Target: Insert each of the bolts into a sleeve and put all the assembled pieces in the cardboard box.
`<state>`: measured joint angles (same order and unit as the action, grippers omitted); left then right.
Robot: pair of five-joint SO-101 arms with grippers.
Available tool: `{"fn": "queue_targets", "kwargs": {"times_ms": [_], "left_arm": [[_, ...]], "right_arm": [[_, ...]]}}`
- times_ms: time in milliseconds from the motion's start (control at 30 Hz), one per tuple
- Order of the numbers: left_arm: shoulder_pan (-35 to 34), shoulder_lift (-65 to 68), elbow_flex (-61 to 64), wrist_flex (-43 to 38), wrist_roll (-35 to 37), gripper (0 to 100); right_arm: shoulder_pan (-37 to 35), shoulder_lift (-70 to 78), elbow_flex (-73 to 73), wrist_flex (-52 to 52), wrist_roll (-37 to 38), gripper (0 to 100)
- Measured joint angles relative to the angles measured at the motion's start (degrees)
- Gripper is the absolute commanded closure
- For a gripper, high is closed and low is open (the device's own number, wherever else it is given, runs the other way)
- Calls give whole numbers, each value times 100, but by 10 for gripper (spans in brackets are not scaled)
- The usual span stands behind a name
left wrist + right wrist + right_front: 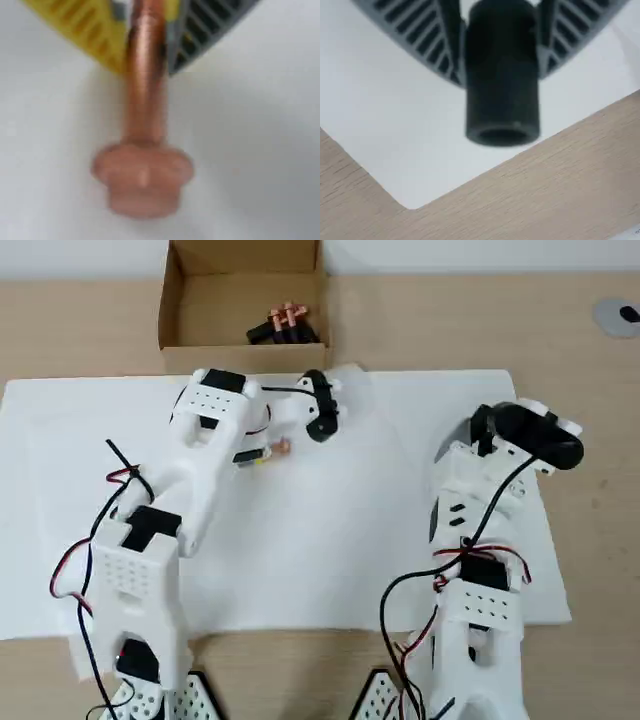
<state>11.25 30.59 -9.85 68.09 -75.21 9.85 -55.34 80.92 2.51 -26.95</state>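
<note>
Left pincer (146, 47) is clamped on the bolt (142, 150) mid-shank near the cardboard box (178, 315), and right pincer (502, 57) grips the sleeve (502, 95) farther from it; both look light, stiff and probably slippery.

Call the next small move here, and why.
Probably keep the right gripper, shut on the black sleeve, still and turn the bolt's head away from the sleeve with the left gripper, which grips the copper bolt by its shank, head outward. The two parts sit well apart across the white sheet, sleeve near its edge, so they must meet and line up before any insertion.
</note>
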Motion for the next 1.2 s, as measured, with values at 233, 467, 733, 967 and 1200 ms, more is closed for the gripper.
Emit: {"fn": "queue_targets", "kwargs": {"times_ms": [233,467,733,967,1200], "left_arm": [[0,26,-70,79,387,986],[-167,26,-721,923,1336,984],[-114,-580,-545,1653,2620,983],[-316,-862,9,1714,3991,984],[-510,-1864,2013,1169,3719,982]], "right_arm": [[0,0,0,0,0,988],[0,0,0,0,0,988],[0,0,0,0,0,988],[0,0,0,0,0,988],[0,0,0,0,0,988]]}}
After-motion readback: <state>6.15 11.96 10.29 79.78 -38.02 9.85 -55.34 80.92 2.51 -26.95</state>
